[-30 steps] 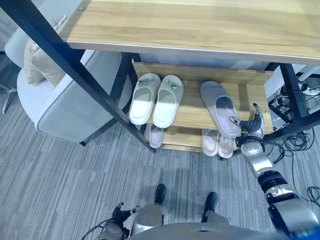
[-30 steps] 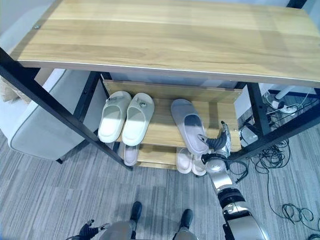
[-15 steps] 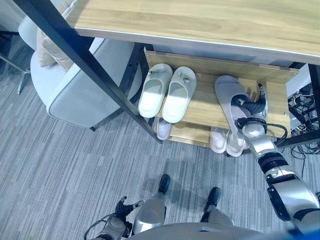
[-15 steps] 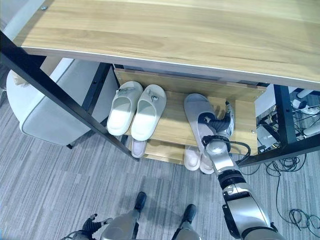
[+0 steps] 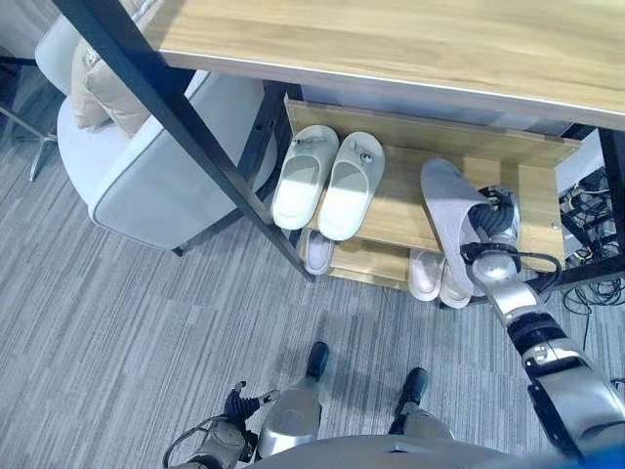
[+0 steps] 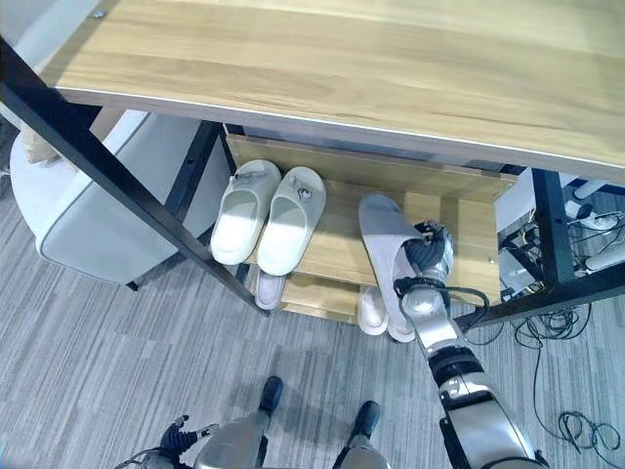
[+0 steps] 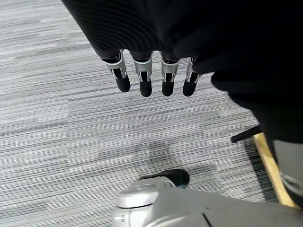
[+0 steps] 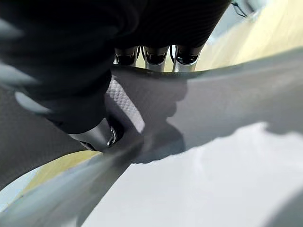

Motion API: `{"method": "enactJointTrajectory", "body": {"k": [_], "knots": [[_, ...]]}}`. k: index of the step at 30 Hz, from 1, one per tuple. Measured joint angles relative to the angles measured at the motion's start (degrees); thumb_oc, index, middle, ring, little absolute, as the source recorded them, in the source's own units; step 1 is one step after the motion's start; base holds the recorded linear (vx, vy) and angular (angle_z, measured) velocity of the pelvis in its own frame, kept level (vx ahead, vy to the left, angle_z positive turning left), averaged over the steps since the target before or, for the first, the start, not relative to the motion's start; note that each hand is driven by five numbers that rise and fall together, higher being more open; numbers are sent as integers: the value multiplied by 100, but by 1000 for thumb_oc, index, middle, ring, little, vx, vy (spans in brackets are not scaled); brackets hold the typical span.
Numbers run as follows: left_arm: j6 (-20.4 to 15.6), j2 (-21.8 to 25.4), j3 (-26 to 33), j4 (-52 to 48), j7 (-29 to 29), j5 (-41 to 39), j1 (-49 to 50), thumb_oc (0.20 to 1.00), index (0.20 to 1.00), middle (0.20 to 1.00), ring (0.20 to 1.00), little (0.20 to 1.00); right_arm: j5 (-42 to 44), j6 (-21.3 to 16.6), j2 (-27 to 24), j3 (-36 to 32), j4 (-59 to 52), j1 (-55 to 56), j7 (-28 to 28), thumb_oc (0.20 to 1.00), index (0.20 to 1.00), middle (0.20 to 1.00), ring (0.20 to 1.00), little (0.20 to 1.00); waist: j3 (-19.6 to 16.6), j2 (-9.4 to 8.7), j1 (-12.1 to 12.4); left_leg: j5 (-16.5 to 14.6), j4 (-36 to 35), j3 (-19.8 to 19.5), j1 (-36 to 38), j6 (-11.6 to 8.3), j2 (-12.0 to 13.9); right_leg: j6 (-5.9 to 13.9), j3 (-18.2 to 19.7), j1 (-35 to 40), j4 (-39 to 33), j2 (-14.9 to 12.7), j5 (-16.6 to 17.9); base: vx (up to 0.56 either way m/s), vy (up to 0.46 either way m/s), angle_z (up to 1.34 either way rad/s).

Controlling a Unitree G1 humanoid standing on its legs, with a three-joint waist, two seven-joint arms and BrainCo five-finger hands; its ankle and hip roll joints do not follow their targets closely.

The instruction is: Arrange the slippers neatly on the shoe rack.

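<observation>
Right wrist view looks along the right hand [image 8: 90, 127], whose thumb presses on one face of a soft grey fabric slipper [image 8: 199, 118] while the fingers [image 8: 156, 56] reach over its edge on the far side, so the hand is closed in a pinch on the slipper's side wall. From the head camera the same right hand [image 5: 496, 227] sits at the right edge of the grey slipper [image 5: 451, 210], near its heel end, with the arm coming up from the lower right. The slipper lies on the upper shelf of the low light-wood shoe rack with black metal frame [image 5: 391, 210], toe pointing toward the back board and heel hanging a little past the front edge, its body tipped so that the sole side faces partly outward. On the same shelf, well to the left, a pair of cream-white rubber slippers with small charms on the straps [image 5: 322, 181] stands side by side, touching, toes to the back. On the lower shelf a pale pinkish slipper [image 5: 318, 251] shows under the white pair, and another pale pair [image 5: 435, 277] sits just below the grey slipper. A wide light-wood top board on the same black frame [image 5: 391, 39] spans above both shelves. A grey upholstered armchair with a beige cushion [image 5: 146, 156] stands to the left on the grey striped carpet [image 5: 146, 322]. Left wrist view shows the left hand [image 7: 151, 78] with fingers straight and relaxed, holding nothing, hanging over the carpet
</observation>
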Motion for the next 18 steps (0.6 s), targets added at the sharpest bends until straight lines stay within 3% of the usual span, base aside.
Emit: {"method": "enactJointTrajectory", "body": {"k": [2, 5, 9, 12, 13, 15, 17, 18], "knots": [[4, 0, 8, -3, -2, 18, 7, 1000, 1000, 1000, 1000, 1000, -114, -2, 22, -75, -211, 244, 30, 200, 200, 200, 200, 200, -10, -25, -69, 0, -8, 10, 90, 0, 3, 1, 9, 80, 0, 4, -1, -1, 3, -5], [30, 43, 199, -1, -10, 123, 137, 1000, 1000, 1000, 1000, 1000, -486, -9, -25, -217, -1114, 1073, 275, 200, 200, 200, 200, 200, -184, -211, -176, -5, -7, 100, 245, -1, 1, 8, 128, 170, 0, 11, 8, -30, 31, -17], [36, 110, 386, 125, -144, 273, 269, 1000, 1000, 1000, 1000, 1000, -818, -292, 66, -3, -2100, 1577, 577, 200, 200, 200, 200, 200, -561, -424, -254, -339, 399, 507, 405, 29, -22, 2, 521, 269, 2, 9, 42, -39, 94, -48], [47, 123, 569, 318, -176, 284, 289, 1000, 1000, 1000, 1000, 1000, -887, -502, 161, -4, -2389, 2547, 855, 200, 200, 200, 200, 200, -811, -597, -257, -475, 522, 553, 424, 132, -109, -50, 523, 348, 39, -99, -35, -44, 140, -7], [46, 126, 610, 362, -175, 279, 300, 1000, 1000, 1000, 1000, 1000, -885, -514, 262, 26, -2116, 2734, 957, 200, 200, 200, 200, 200, -820, -610, -304, -565, 651, 555, 397, 277, -177, 17, 540, 297, 265, -209, -17, -71, 131, 1], [59, 98, 591, 477, -186, 287, 239, 1000, 1000, 1000, 1000, 1000, -878, -485, 313, 71, -1653, 2769, 1097, 200, 200, 200, 200, 200, -705, -434, -460, -651, 792, 586, 377, 361, -211, 7, 546, -46, 965, -330, 28, -76, 135, -7], [91, 124, 549, 492, -178, 277, 141, 1000, 1000, 1000, 1000, 1000, -871, -492, 302, 290, -1460, 2992, 1283, 200, 200, 200, 200, 200, -503, -130, -569, -563, 822, 569, 376, 628, -269, -103, 640, -650, 2104, -459, 253, -51, 106, -1], [106, 147, 558, 486, -177, 273, 153, 1000, 1000, 1000, 1000, 1000, -873, -513, 321, 514, -1503, 3175, 1426, 200, 200, 200, 200, 200, -401, 11, -612, -418, 679, 478, 511, 722, -168, -36, 1260, -997, 3079, -23, -630, -42, 45, 35]]}}
